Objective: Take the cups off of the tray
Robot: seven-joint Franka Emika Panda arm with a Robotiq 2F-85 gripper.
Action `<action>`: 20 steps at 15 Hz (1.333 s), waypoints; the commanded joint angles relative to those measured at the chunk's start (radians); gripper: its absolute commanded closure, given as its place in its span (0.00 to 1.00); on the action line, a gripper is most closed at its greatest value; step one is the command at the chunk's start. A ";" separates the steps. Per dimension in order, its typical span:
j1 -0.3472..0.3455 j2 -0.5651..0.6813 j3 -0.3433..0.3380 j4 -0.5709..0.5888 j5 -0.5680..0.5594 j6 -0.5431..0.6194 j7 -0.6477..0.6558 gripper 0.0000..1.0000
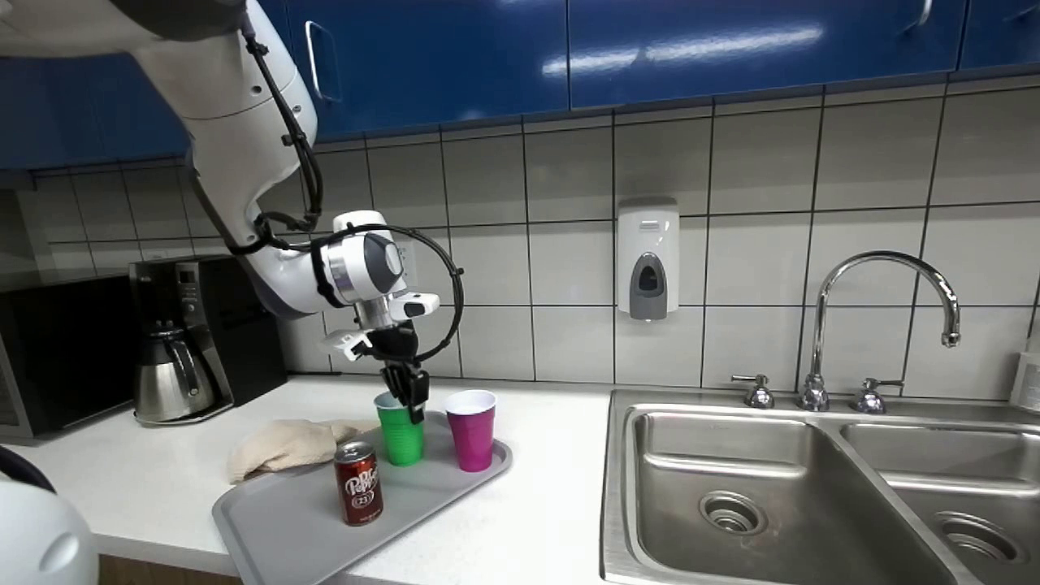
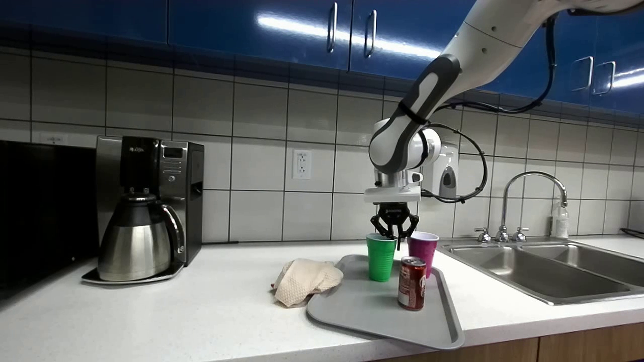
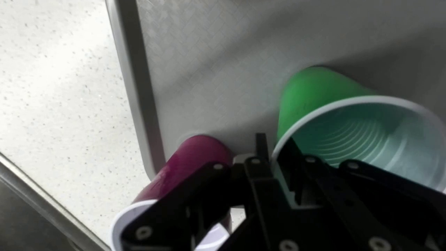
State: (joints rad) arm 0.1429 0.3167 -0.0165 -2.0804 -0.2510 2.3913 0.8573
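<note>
The green cup (image 1: 401,435) stands upright on the grey tray (image 1: 301,528); it also shows in an exterior view (image 2: 381,261) and in the wrist view (image 3: 310,87). The magenta-pink cup (image 1: 472,439) stands beside it on the tray, near the rim; it also shows in an exterior view (image 2: 423,249) and in the wrist view (image 3: 195,157), partly hidden by my finger linkage. My gripper (image 3: 273,148) has one finger inside the green cup and one outside, closed on its wall at the rim. The fingers (image 2: 395,236) point down from above.
A dark brown-red soda can (image 1: 358,483) stands on the tray in front of the cups. A beige cloth (image 2: 304,281) lies against the tray's side. A coffee maker (image 2: 151,206) stands further along the counter. The steel sink (image 1: 621,487) is on the opposite side.
</note>
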 commanded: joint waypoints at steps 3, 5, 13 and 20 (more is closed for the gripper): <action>0.015 -0.035 -0.010 -0.026 0.014 0.024 0.017 0.98; 0.014 -0.053 -0.009 -0.035 0.016 0.028 0.015 0.98; 0.007 -0.144 0.003 -0.084 0.021 0.052 0.007 0.98; -0.008 -0.265 0.013 -0.183 0.015 0.076 0.001 0.98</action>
State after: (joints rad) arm 0.1474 0.1413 -0.0137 -2.1830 -0.2478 2.4443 0.8584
